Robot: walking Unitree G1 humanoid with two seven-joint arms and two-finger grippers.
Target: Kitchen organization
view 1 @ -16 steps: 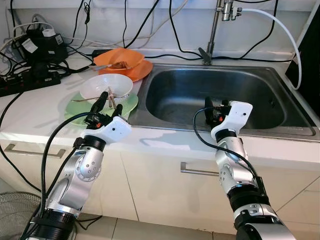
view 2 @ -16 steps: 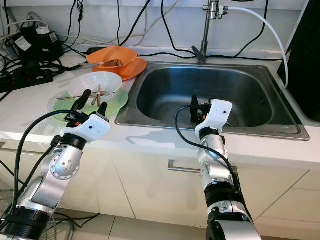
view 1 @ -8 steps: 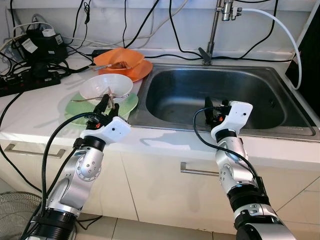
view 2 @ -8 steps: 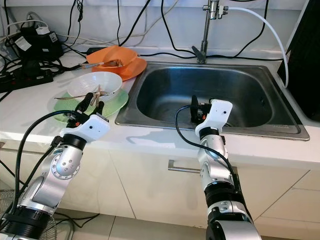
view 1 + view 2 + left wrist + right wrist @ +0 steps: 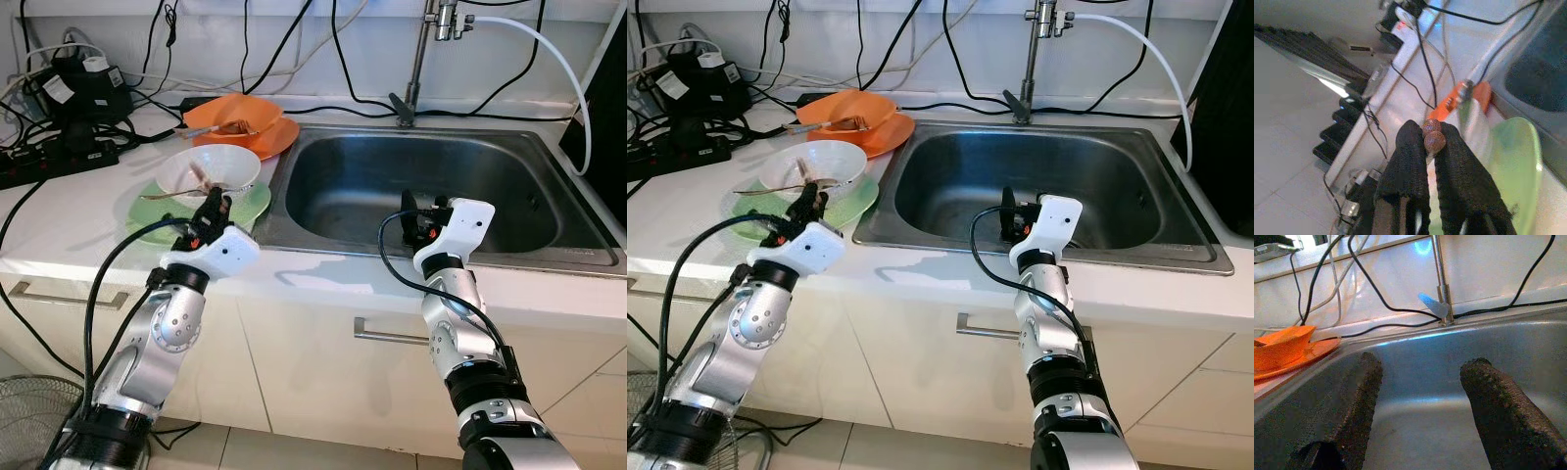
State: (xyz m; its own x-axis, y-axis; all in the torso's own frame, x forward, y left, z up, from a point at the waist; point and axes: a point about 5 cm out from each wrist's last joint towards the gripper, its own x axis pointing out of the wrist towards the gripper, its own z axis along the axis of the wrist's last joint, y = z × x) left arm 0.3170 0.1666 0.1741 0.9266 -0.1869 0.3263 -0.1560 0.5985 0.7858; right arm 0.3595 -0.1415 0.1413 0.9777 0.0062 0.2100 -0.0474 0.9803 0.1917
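I stand before a white kitchen counter (image 5: 59, 220) with a steel sink (image 5: 549, 240) set into it. My left hand (image 5: 212, 209) reaches over the near edge of the counter, just beside the sink's left rim. Its two black fingers (image 5: 1410, 156) are pressed together, tips touching, and they seem to pinch something thin between them, though I cannot make out what.

Right at my left hand sits a white bowl (image 5: 230, 162) stacked on a light green plate (image 5: 147, 211). Thin utensils (image 5: 201, 178) lie across the bowl, one brown handle sticking up near my fingertips. Behind that, against the sink's far left corner, an orange bowl (image 5: 245, 110) rests on an orange plate (image 5: 269, 137) with what looks like a fork across it.

My right hand (image 5: 413, 217) hangs over the sink's front edge, pointing into the basin. Its fingers (image 5: 1364, 396) are spread wide apart with nothing between them, and beyond them lies the bare sink bottom.

A tap (image 5: 419, 59) rises at the back of the sink, with a white hose (image 5: 563, 59) curving off to the right. Black cables (image 5: 294, 39) trail along the wall, and power strips (image 5: 49, 157) crowd the far left of the counter.
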